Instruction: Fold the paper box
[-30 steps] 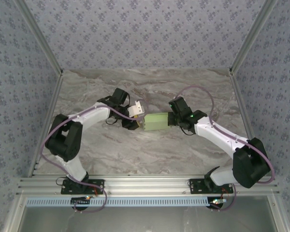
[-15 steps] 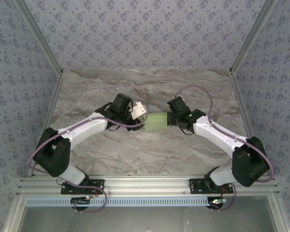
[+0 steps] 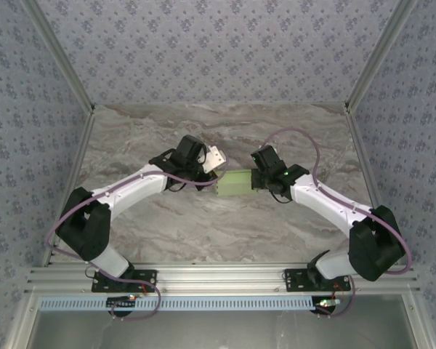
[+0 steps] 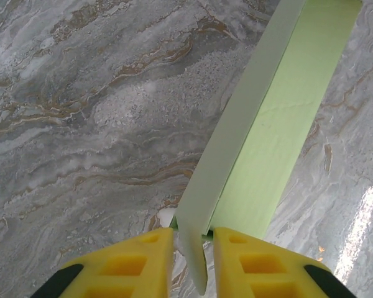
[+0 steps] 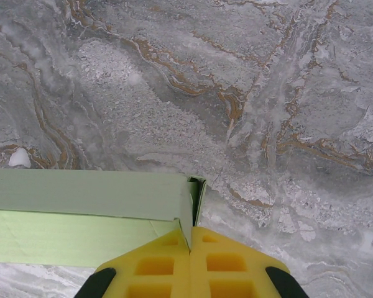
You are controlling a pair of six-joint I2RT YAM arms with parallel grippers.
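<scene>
Left hand (image 4: 193, 241) sits at the left end of the paper box (image 3: 236, 182), its yellow fingers (image 4: 133, 261) narrowly apart with a pale end flap standing between them. A sliver of gap shows on each side of the flap, so I cannot tell whether the pads bite yet. The box itself spans the middle of the counter (image 3: 203, 233), between the two hands, already a long narrow tube with one wall upright and a brighter green face beside it. Whether it rests on the marble or hangs just above it is not clear. Right hand (image 5: 191, 241) is fully closed on the thin card at the right end corner, fingers pressed together over the edge. Risks, as I judge them: the card is thin, and with both ends held any pull apart could tear a flap or drag it out of a grip. A twist from either wrist would likely buckle the long walls off their creases. If the left fingers close slightly askew, the flap may crumple rather than fold on its line. Loss of the right pinch would let the tube swing and spring open.
</scene>
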